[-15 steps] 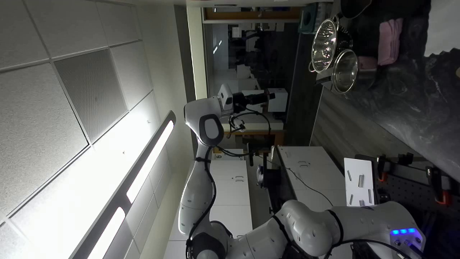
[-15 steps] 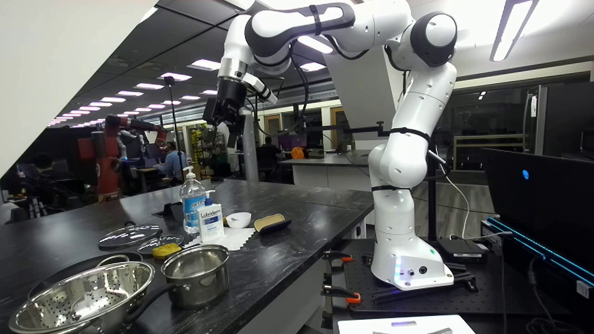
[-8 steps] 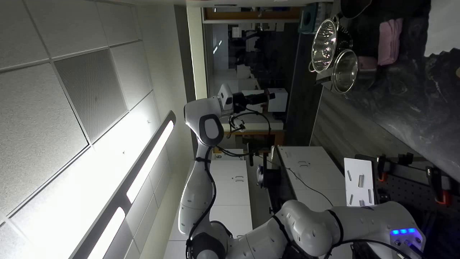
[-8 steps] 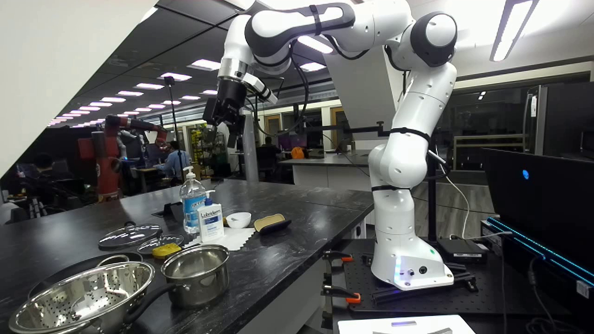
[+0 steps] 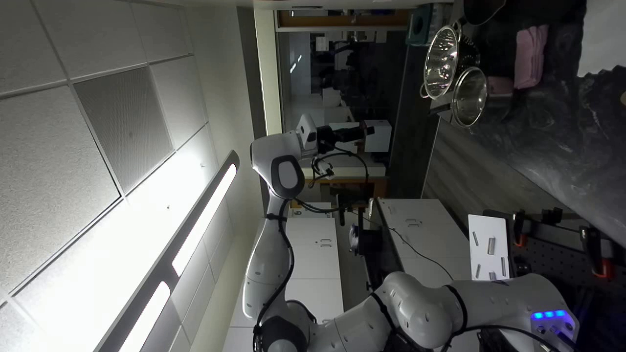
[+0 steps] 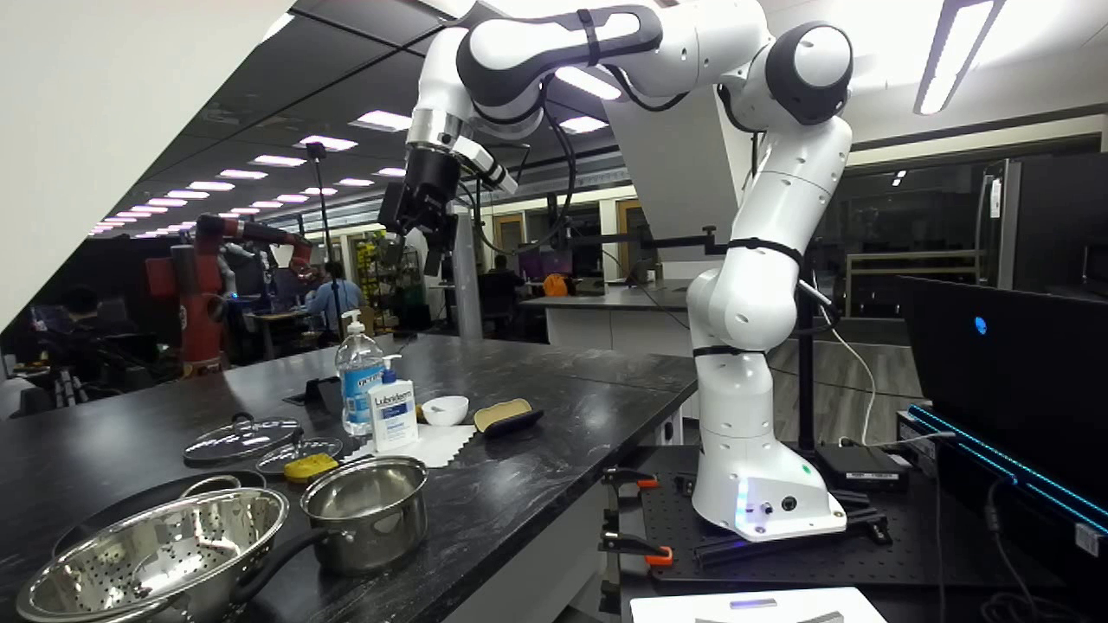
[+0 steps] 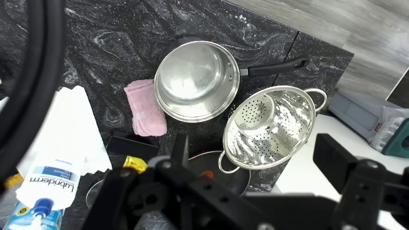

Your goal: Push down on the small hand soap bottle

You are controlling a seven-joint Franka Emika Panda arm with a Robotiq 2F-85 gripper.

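Observation:
The small pump bottle [image 6: 395, 420], white with a blue collar, a white pump and a Lubriderm label, stands upright on a white cloth [image 6: 441, 446] on the dark counter. A taller clear pump bottle [image 6: 358, 372] with a blue label stands just behind it. In the wrist view the small bottle [image 7: 52, 180] is at the lower left, overlapping the tall bottle [image 7: 19, 217]. Both bottles are out of view in an exterior view that shows the gripper [image 5: 370, 130]. My gripper [image 6: 414, 255] is open and empty, high above the counter, apart from both bottles. It also shows in the wrist view [image 7: 252, 143].
A steel pot [image 6: 381, 528] and a colander [image 6: 164, 554] stand near the counter's front edge. A dark pan [image 7: 223, 179], glass lids [image 6: 242, 439], a yellow sponge [image 6: 310, 467], a white bowl [image 6: 446, 410], a brush [image 6: 506, 417] and a pink towel [image 7: 147, 108] lie around the bottles.
The arm, gripper and bottles have not moved. A person in blue in the background has shifted slightly to the right.

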